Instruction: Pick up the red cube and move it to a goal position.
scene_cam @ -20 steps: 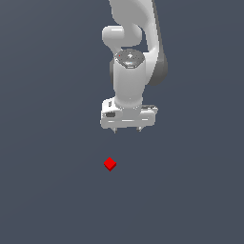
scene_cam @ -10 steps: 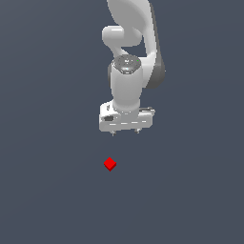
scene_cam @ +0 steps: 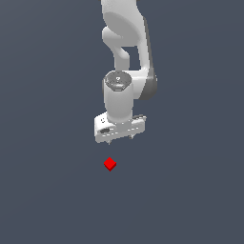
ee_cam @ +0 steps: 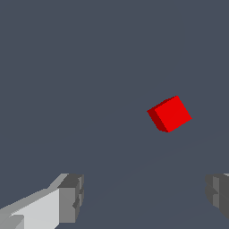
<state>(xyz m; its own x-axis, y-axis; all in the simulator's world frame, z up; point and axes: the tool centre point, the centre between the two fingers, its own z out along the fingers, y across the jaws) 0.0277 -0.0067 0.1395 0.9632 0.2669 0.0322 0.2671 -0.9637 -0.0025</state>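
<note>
The small, plain bright red cube (scene_cam: 110,164) lies alone on the flat dark grey surface (scene_cam: 43,190), apart from the white two-fingered gripper (scene_cam: 121,138) and just beyond its fingertips. Jaws stand wide apart, holding nothing. Judgement: the cube appears light, rigid and smooth-faced; grip two opposite flat faces squarely, since it sits turned relative to the fingers (ee_cam: 69,197).
</note>
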